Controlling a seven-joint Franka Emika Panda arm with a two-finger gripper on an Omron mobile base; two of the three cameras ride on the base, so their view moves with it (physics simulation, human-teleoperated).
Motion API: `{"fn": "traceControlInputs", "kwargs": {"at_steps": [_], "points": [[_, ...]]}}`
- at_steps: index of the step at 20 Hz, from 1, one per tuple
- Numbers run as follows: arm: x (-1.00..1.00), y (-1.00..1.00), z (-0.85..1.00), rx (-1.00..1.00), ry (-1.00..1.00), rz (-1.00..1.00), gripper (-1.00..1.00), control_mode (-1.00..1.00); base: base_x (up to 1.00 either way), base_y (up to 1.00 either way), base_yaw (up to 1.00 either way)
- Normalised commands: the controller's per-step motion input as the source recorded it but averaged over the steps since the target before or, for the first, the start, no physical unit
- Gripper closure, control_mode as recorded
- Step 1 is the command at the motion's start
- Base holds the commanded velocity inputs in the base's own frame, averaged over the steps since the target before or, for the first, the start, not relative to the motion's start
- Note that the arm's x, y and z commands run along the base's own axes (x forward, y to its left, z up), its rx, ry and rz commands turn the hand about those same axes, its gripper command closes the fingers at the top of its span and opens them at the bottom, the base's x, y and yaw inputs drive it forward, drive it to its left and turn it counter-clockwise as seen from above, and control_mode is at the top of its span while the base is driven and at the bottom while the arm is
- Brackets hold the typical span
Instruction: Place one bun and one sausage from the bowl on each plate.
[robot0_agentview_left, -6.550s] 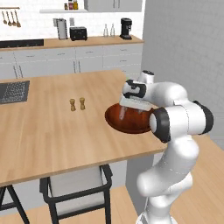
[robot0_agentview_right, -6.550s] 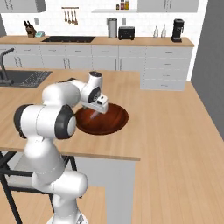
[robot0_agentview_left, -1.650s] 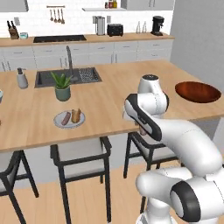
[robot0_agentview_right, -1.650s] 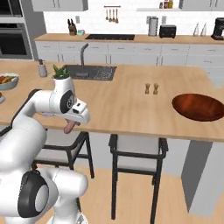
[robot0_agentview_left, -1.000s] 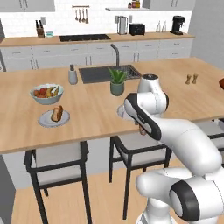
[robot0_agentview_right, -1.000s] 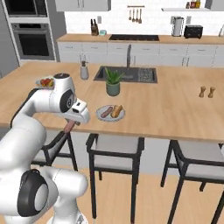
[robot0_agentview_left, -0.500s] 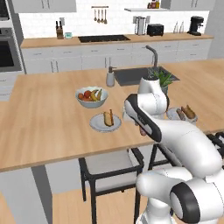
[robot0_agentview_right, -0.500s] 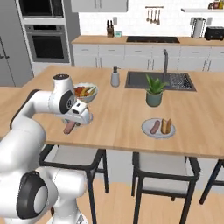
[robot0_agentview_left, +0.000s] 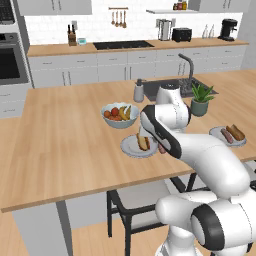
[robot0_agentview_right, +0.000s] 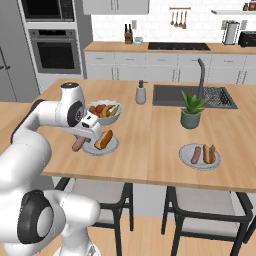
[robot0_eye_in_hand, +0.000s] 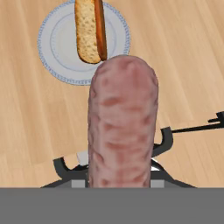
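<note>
Plates: two (robot0_agentview_right: 101, 146) (robot0_agentview_right: 201, 156); buns: two (robot0_agentview_right: 105, 138) (robot0_agentview_right: 209, 153); sausages: two (robot0_agentview_right: 195, 154), one (robot0_agentview_right: 78, 143) in claw (robot0_agentview_right: 83, 140).

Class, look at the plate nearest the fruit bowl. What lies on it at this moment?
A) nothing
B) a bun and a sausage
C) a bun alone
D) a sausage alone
C: the plate by the fruit bowl carries just a bun, while the sausage is clamped in the gripper, off the plate's near edge.
</note>
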Motion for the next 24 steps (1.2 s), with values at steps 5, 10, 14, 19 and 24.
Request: {"fn": "traceControlInputs", "kwargs": {"at_steps": [5, 10, 14, 19, 24], "points": [[0.77, 0.35, 0.00, -0.03, 0.17, 0.00, 1.00, -1.00, 0.12, 0.03, 0.00], [1.00, 0.63, -0.16, -0.18, 0.54, 0.00, 1.00, -1.00, 0.00, 0.00, 0.00], [1.00, 0.17, -0.32, -0.04, 0.25, 0.00, 1.00, -1.00, 0.00, 0.00, 0.00], [1.00, 0.09, -0.64, 0.00, 0.03, -0.03, 1.00, -1.00, 0.00, 0.00, 0.00], [0.92, 0.00, -0.89, -0.02, -0.01, -0.01, 1.00, -1.00, 0.00, 0.00, 0.00]]}}
